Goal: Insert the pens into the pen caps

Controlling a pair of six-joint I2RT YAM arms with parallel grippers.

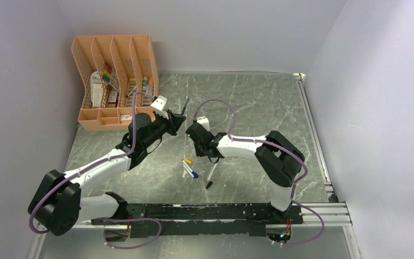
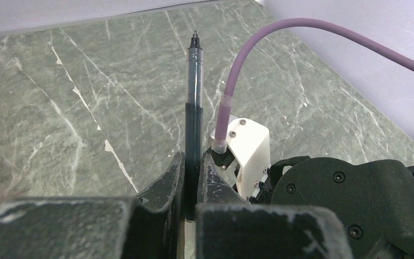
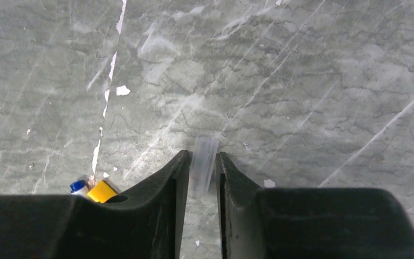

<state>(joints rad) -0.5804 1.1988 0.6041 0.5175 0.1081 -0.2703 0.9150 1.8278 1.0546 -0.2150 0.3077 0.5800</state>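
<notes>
A dark-barrelled pen (image 2: 194,97) stands clamped between my left gripper's (image 2: 193,159) jaws, tip pointing away; from above the gripper (image 1: 179,122) hangs over the table's middle with the pen (image 1: 186,106) sticking out. My right gripper (image 3: 201,157) is closing on a clear, translucent pen cap (image 3: 204,156), its fingers on both sides just above the marble; overhead it (image 1: 194,131) sits right of the left gripper. Two white-barrelled pens lie below: one with yellow (image 1: 188,161) and blue (image 1: 194,174) ends nearby, one with a black end (image 1: 211,177). The yellow (image 3: 101,191) and blue (image 3: 77,186) ends peek past my right gripper's left finger.
An orange desk organiser (image 1: 116,81) with stationery stands at the back left. Grey walls close in on three sides, and a metal rail (image 1: 314,135) runs along the right edge. The right arm's wrist (image 2: 329,199) and purple cable (image 2: 232,91) sit close beside my left gripper.
</notes>
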